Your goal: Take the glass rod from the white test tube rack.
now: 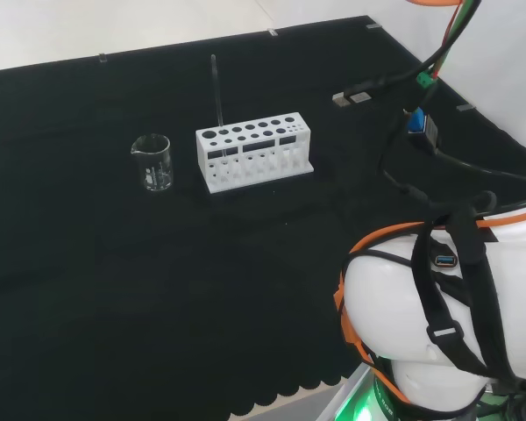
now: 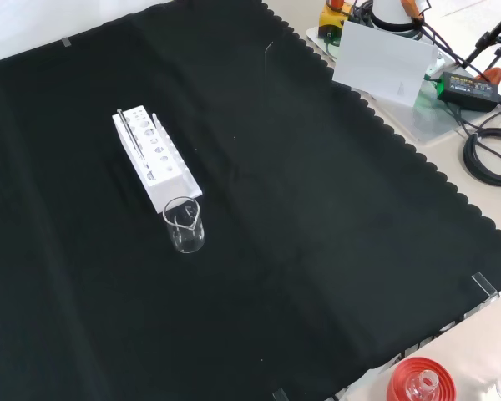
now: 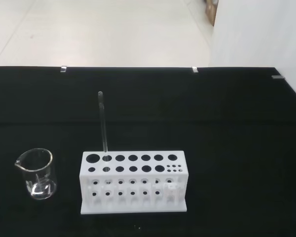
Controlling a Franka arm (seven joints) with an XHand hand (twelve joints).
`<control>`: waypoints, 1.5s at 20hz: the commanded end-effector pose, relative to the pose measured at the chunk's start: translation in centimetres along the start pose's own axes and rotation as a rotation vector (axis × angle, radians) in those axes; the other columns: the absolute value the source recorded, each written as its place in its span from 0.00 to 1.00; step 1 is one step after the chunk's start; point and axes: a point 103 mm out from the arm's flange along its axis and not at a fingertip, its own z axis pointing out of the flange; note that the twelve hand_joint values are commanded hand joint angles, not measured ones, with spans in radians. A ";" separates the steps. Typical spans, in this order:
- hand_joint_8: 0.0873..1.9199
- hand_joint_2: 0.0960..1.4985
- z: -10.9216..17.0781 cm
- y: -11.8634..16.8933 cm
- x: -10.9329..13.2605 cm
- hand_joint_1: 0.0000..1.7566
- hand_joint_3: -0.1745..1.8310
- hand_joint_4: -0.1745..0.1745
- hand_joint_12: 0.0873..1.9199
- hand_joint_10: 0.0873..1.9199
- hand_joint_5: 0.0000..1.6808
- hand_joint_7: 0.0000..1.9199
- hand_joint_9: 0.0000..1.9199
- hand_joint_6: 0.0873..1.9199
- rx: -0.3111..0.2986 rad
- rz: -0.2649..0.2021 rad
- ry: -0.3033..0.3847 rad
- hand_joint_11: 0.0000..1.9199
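A white test tube rack (image 1: 254, 151) (image 2: 155, 159) (image 3: 133, 181) stands on the black cloth. A clear glass rod (image 1: 216, 90) (image 2: 130, 132) (image 3: 103, 124) stands upright in one of its holes, near the end that faces a beaker. In the head view that end is the rack's left end. In the wrist view the rod rises well above the rack's top.
A small clear glass beaker (image 1: 152, 162) (image 2: 184, 225) (image 3: 36, 173) stands close beside the rack's rod end. The arm's white links (image 1: 447, 307) with black straps and cables are at the head view's right. A red ribbed stand (image 2: 419, 382) sits off the cloth at the front view's lower right.
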 end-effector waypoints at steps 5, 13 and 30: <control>0.29 0.74 1.5 4.0 0.9 0.27 0.06 0.18 0.75 0.50 0.07 0.00 0.02 0.00 0.037 -0.062 0.003 0.00; 0.44 0.72 1.2 8.5 1.8 0.40 0.04 0.20 0.76 0.51 0.17 0.03 0.08 0.00 0.034 -0.094 -0.014 0.04; 0.45 0.79 6.0 17.7 4.6 0.41 0.03 0.16 0.73 0.47 0.25 0.10 0.17 0.02 0.106 -0.209 -0.017 0.12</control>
